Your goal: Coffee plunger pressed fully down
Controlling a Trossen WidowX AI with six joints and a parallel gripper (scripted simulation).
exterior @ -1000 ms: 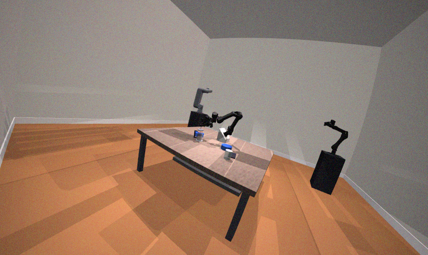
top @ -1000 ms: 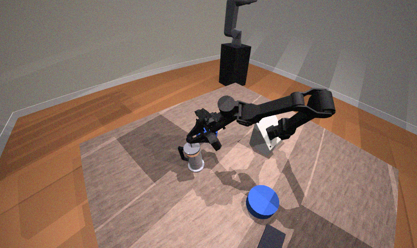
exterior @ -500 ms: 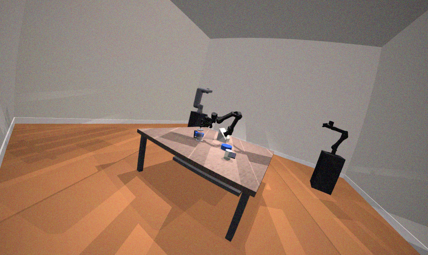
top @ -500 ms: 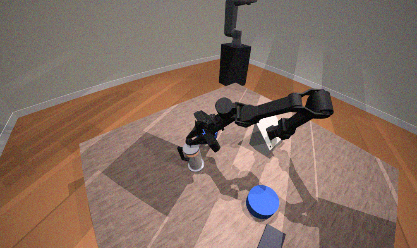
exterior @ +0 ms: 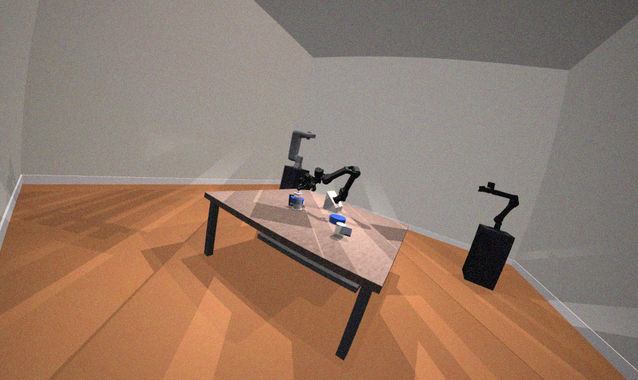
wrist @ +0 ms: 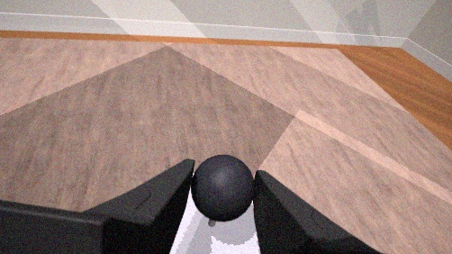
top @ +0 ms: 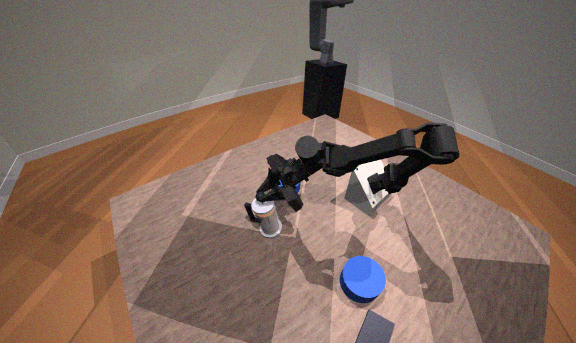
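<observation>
The gripper (wrist: 222, 186) is clamped on the plunger knob (wrist: 221, 187), one dark finger (wrist: 155, 201) pressed against each side of the ball, and in the wrist view only a short stub of rod (wrist: 212, 222) is seen beneath it before the pale lid (wrist: 234, 237) begins. The plunger is judged to be at or very near the bottom of its travel. In the top view the coffee press (top: 266, 217) is seen upright on the table (top: 203, 280), handle (top: 248, 210) turned away from the arm, with the knob sitting right on its top (barely any gap is left there).

So the pressing is taken as all but done, and the release is what remains. Here is where it could be spoiled. If the fingers are drawn away before they are parted, the knob could be dragged sideways and the whole press tipped or slid. If the arm is lifted while the clamp is kept, the plunger could be pulled back up. And if more downward force is applied at a slant, the base could be skidded across the wood. The blue disc (top: 363, 278) and the white wedge (top: 366, 186) are left well apart from the action.
</observation>
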